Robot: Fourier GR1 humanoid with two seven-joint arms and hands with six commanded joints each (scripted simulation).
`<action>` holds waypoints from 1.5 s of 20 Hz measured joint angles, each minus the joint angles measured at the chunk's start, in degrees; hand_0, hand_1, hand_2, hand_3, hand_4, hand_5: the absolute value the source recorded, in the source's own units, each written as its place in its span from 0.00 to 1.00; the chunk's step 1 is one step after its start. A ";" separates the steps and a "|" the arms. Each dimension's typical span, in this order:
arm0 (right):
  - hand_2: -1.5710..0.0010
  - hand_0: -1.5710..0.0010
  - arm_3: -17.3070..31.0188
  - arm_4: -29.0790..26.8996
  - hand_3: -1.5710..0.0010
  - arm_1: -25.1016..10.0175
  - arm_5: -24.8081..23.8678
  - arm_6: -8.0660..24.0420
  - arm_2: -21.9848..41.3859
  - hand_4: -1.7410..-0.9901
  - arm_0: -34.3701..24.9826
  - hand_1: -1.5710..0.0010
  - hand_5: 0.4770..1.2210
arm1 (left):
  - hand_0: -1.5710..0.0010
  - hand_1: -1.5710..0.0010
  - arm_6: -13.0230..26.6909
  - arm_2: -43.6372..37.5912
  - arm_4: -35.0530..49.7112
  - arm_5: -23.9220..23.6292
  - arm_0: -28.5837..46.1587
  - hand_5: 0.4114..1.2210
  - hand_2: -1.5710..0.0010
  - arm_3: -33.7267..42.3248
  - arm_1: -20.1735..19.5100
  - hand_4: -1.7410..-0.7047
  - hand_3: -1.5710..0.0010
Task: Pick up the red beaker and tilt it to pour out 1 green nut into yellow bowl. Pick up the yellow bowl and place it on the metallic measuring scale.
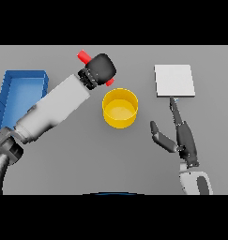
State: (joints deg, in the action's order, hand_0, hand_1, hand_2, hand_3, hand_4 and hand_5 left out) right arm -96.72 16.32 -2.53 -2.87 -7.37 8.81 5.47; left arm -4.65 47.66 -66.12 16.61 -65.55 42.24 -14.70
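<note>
The red beaker is held tilted above the table, mostly hidden inside my left hand, whose fingers are curled round it. Its red ends stick out at the hand's upper left and lower right, the lower one just above the far rim of the yellow bowl. The bowl stands upright at the table's middle; no green nut shows in it. At the back right lies the metallic measuring scale, a flat pale square. My right hand rests open in front of the scale, fingers straight and a fingertip near its front edge.
A blue tray sits at the far left, partly behind my left forearm, which crosses from the lower left toward the bowl.
</note>
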 measured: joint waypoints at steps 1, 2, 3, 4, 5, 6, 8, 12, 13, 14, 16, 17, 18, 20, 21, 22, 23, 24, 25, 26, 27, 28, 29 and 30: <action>1.00 1.00 0.35 -0.07 1.00 0.68 -0.11 0.19 0.25 0.91 -0.56 1.00 0.30 | 0.00 0.00 -0.09 0.93 -1.08 -0.49 -0.36 1.00 0.00 -0.32 0.37 0.01 0.00; 1.00 1.00 0.29 0.27 1.00 0.09 -0.29 -0.03 -0.01 0.91 -0.46 1.00 0.29 | 0.00 0.00 -0.06 1.55 -2.01 -0.85 -0.83 1.00 0.00 -1.14 0.66 0.01 0.00; 1.00 1.00 0.72 0.34 1.00 0.50 -0.34 0.10 0.21 0.91 -0.14 1.00 0.29 | 0.00 0.00 0.44 2.06 -2.87 -1.14 -1.20 1.00 0.00 -1.89 1.45 0.01 0.00; 1.00 1.00 0.75 0.22 1.00 0.74 -0.06 -0.49 0.52 0.91 -0.29 1.00 0.29 | 0.00 0.00 0.53 2.85 -3.68 -1.17 -1.05 1.00 0.00 -1.77 1.85 0.01 0.00; 1.00 1.00 0.58 -0.89 1.00 0.92 0.33 -0.14 0.13 0.90 -0.31 1.00 0.30 | 0.00 0.00 0.58 3.31 -4.40 -1.24 -1.41 1.00 0.00 -1.86 1.87 0.01 0.00; 1.00 1.00 0.39 -1.49 1.00 0.50 0.62 -1.06 -0.28 0.91 -0.28 1.00 0.30 | 0.00 0.00 1.53 3.96 -5.29 -1.93 -1.02 1.00 0.00 -2.01 2.49 0.01 0.00; 1.00 1.00 0.61 -0.67 1.00 1.10 -0.16 -0.43 0.04 0.91 -0.29 1.00 0.29 | 0.00 0.00 1.47 5.67 -7.26 -2.82 -1.16 1.00 0.00 -1.79 2.70 0.00 0.00; 1.00 1.00 0.61 1.31 1.00 1.25 -1.79 -1.23 0.38 0.88 0.11 1.00 0.27 | 0.00 0.00 1.21 9.54 -11.44 -2.26 -2.39 1.00 0.00 -2.52 3.95 0.01 0.00; 1.00 1.00 0.78 1.23 1.00 1.44 -1.87 -0.71 0.33 0.88 -0.78 1.00 0.27 | 0.00 0.00 -0.33 10.23 -12.11 -2.20 -3.50 1.00 0.00 -2.72 3.78 0.01 0.00; 1.00 1.00 1.07 1.54 1.00 1.46 -1.92 -0.95 0.48 0.89 -1.01 1.00 0.27 | 0.00 0.00 -0.57 11.37 -13.23 -2.06 -4.03 1.00 0.00 -2.71 4.34 0.01 0.00; 1.00 1.00 2.12 1.20 1.00 1.23 -2.01 -0.79 -0.10 0.91 -1.39 1.00 0.26 | 0.00 0.00 -2.52 13.54 -15.34 -0.88 -6.07 1.00 0.00 -4.12 4.87 0.01 0.00; 1.00 1.00 2.27 1.63 1.00 1.25 -2.08 -1.34 0.18 0.91 -0.98 1.00 0.26 | 0.00 0.00 -3.15 14.58 -16.30 0.12 -6.92 1.00 0.00 -4.07 5.34 0.01 0.00; 1.00 1.00 1.97 1.91 1.00 1.24 -2.38 -1.45 0.19 0.92 -1.29 1.00 0.27 | 0.00 0.00 -3.23 15.26 -17.03 0.33 -7.26 1.00 0.00 -4.62 5.99 0.01 0.00; 1.00 1.00 0.98 1.02 1.00 1.11 -1.79 -2.34 0.11 0.93 -0.75 1.00 0.28 | 0.00 0.00 -2.93 15.96 -18.13 1.37 -8.07 1.00 0.00 -5.43 6.55 0.01 0.00; 1.00 1.00 0.77 1.66 1.00 1.08 -2.10 -1.34 0.26 0.94 -0.92 1.00 0.28 | 0.00 0.00 -3.35 16.12 -18.56 0.80 -8.94 1.00 0.00 -6.12 6.91 0.01 0.00; 1.00 1.00 0.23 1.19 1.00 0.98 -1.75 -0.69 0.13 0.95 -1.21 1.00 0.28 | 0.00 0.00 -4.36 15.84 -18.43 1.58 -10.04 1.00 0.00 -6.29 7.05 0.01 0.00; 1.00 1.00 1.51 1.23 1.00 1.08 -1.78 -0.56 0.04 0.94 -1.09 1.00 0.28 | 0.00 0.00 -5.34 14.93 -18.13 -0.46 -11.59 1.00 0.00 -7.04 6.73 0.01 0.00; 1.00 1.00 0.99 1.31 1.00 1.28 -1.80 -1.30 0.34 0.94 -0.70 1.00 0.28 | 0.00 0.00 -5.64 13.61 -17.41 -1.72 -12.22 1.00 0.00 -7.77 6.18 0.01 0.00; 1.00 1.00 1.27 1.88 1.00 1.76 -2.13 -1.05 0.76 0.95 -1.27 1.00 0.28 | 0.00 0.00 -5.83 12.38 -16.91 -2.02 -13.78 1.00 0.00 -9.37 5.91 0.02 0.00; 1.00 1.00 1.05 2.56 1.00 1.47 -2.35 -1.08 0.93 0.95 -0.83 1.00 0.28 | 0.00 0.00 -6.14 11.66 -16.84 -1.59 -15.34 1.00 0.00 -10.19 5.18 0.01 0.00; 1.00 1.00 1.33 2.81 1.00 1.42 -2.60 -1.25 0.88 0.96 -0.87 1.00 0.28 | 0.00 0.00 -6.56 10.00 -15.91 -1.99 -17.01 1.00 0.00 -10.96 4.64 0.01 0.00; 1.00 1.00 0.86 3.14 1.00 1.22 -2.66 -1.23 0.99 0.95 -0.84 1.00 0.27 | 0.00 0.00 -6.49 8.05 -14.71 -2.21 -18.01 1.00 0.00 -11.95 4.30 0.01 0.20; 1.00 1.00 0.59 3.30 1.00 1.35 -2.69 -0.98 1.19 0.95 -0.88 1.00 0.27 | 0.00 0.00 -5.66 5.53 -13.40 -1.92 -20.03 1.00 0.00 -13.46 3.50 0.01 0.35; 1.00 1.00 1.06 2.67 1.00 1.18 -2.53 -0.24 0.64 0.96 -1.55 1.00 0.27 | 0.00 0.00 -5.53 4.09 -12.65 -2.26 -20.94 1.00 0.00 -14.64 2.65 0.01 0.28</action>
State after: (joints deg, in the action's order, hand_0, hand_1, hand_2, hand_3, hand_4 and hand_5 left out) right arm -95.67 18.99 -1.35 -5.40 -7.61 9.45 3.92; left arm -10.18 51.75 -78.76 14.34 -86.49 27.60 -12.05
